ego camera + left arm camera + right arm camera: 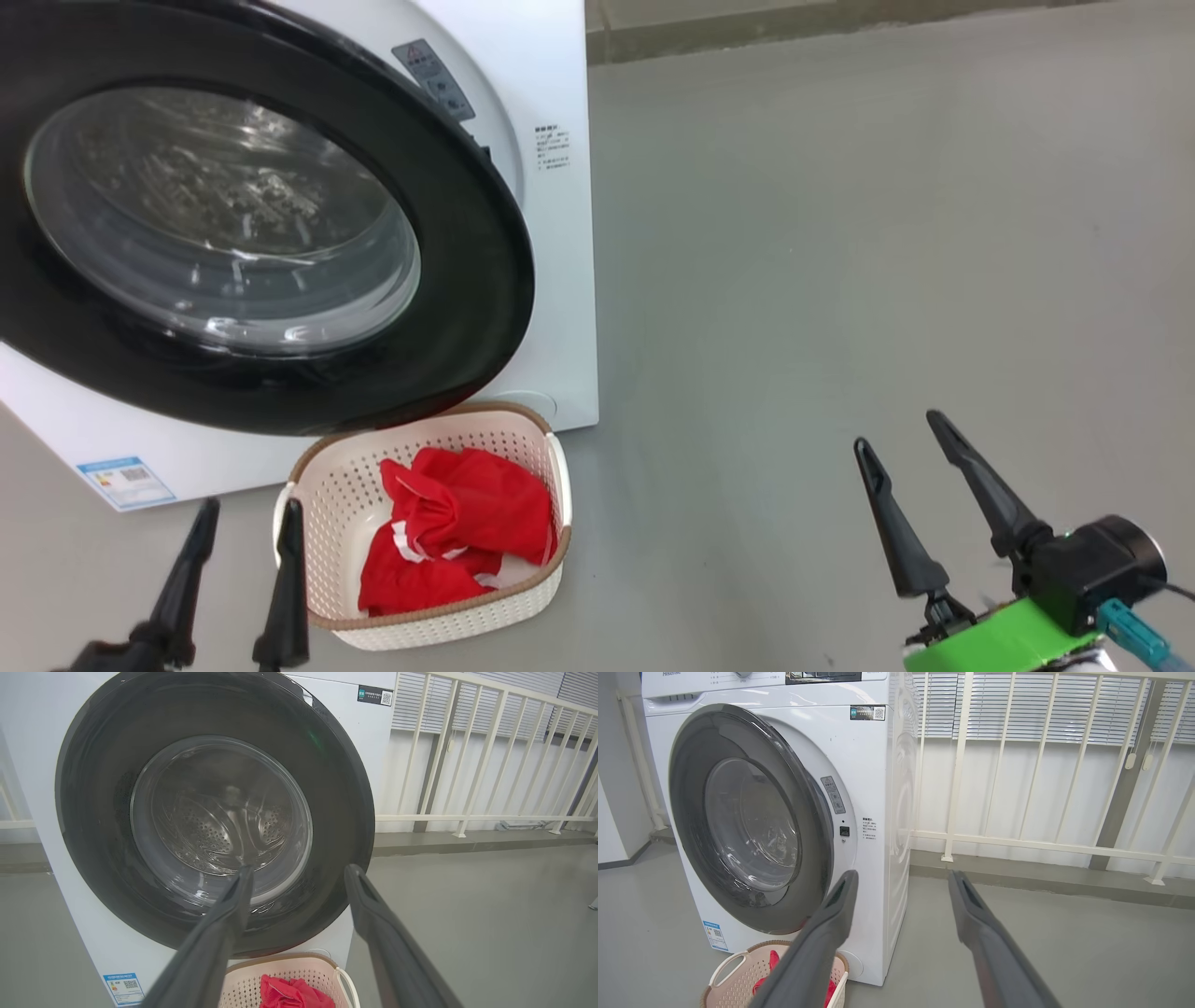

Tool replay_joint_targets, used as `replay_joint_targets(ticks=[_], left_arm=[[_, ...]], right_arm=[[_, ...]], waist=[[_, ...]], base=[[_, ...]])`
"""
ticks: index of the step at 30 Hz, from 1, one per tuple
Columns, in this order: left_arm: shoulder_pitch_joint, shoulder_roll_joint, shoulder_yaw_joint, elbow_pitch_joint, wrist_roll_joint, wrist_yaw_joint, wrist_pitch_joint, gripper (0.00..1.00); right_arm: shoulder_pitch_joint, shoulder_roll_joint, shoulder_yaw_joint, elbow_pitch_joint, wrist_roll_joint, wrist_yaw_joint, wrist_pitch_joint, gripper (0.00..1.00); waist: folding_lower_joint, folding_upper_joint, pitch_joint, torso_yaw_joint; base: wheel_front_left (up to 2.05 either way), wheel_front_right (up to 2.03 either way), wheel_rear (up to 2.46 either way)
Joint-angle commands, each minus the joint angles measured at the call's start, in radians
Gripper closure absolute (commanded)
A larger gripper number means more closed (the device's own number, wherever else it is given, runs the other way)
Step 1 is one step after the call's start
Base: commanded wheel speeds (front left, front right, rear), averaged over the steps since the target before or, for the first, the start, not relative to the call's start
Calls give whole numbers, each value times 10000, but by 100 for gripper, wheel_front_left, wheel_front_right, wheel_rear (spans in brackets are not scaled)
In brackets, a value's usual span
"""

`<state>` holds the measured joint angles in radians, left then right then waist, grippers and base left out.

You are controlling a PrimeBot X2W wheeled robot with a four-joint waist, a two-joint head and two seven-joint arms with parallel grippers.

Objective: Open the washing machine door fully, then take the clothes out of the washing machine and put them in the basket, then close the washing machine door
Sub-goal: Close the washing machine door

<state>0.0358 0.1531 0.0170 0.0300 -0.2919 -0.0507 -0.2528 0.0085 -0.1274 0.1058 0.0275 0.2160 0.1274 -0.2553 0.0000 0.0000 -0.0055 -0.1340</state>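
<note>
Clothes (pixel 457 523) lie in the basket (pixel 504 439), at 6 o'clock below the washing machine door (pixel 467 280). Left claw (pixel 252 506) and right claw (pixel 897 429) both spread wide, empty.

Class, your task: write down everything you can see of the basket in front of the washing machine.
The basket is small, rectangular with rounded corners, cream-white plastic, its walls perforated, its rim brown and woven-looking, with a pale loop handle at each side. It stands upright on the grey floor, just before the washing machine, below its door. Red clothes with white trim lie crumpled inside it.
</note>
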Motion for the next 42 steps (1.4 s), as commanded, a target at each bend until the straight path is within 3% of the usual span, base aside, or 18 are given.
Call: replay_joint_targets(ticks=[1, 14, 37, 38, 39, 40, 41, 42], left_arm=[[-128, 73, 429, -225, 193, 10, -88, 0], [256, -708, 1051, -45, 1066, -320, -89, 0], [246, -976, 1035, -60, 1724, -338, -89, 0], [245, -981, 1006, -62, 1738, -337, -89, 0], [244, -985, 971, -66, 1748, -337, -89, 0], [232, -990, 931, -72, 1751, -340, -89, 0], [218, -994, 890, -86, 1749, -345, -89, 0], [203, -997, 867, -106, 1726, -346, -89, 0]], right_arm=[[-9, -65, 131, -302, -133, 33, -65, 0], [285, -63, 102, -169, -33, 33, -65, 0], [35, -249, 458, 308, 206, 33, -65, 0], [-13, -266, 508, 369, 213, 33, -65, 12], [-73, -289, 569, 448, 215, 33, -65, 40], [-159, -320, 633, 516, 203, 33, -65, 57], [-254, -314, 700, 581, 249, 33, -65, 68], [-374, -288, 791, 651, 363, 33, -65, 86]], waist=[[0, 0, -104, -43], [0, 0, -350, -182], [0, 0, -301, -93], [0, 0, -289, -68], [0, 0, -267, -35], [0, 0, -239, 12], [0, 0, -207, 65], [0, 0, -166, 107]], base=[[0, 0, 0], [0, 0, 0], [0, 0, 0], [0, 0, 0], [0, 0, 0], [0, 0, 0], [0, 0, 0], [0, 0, 0]])
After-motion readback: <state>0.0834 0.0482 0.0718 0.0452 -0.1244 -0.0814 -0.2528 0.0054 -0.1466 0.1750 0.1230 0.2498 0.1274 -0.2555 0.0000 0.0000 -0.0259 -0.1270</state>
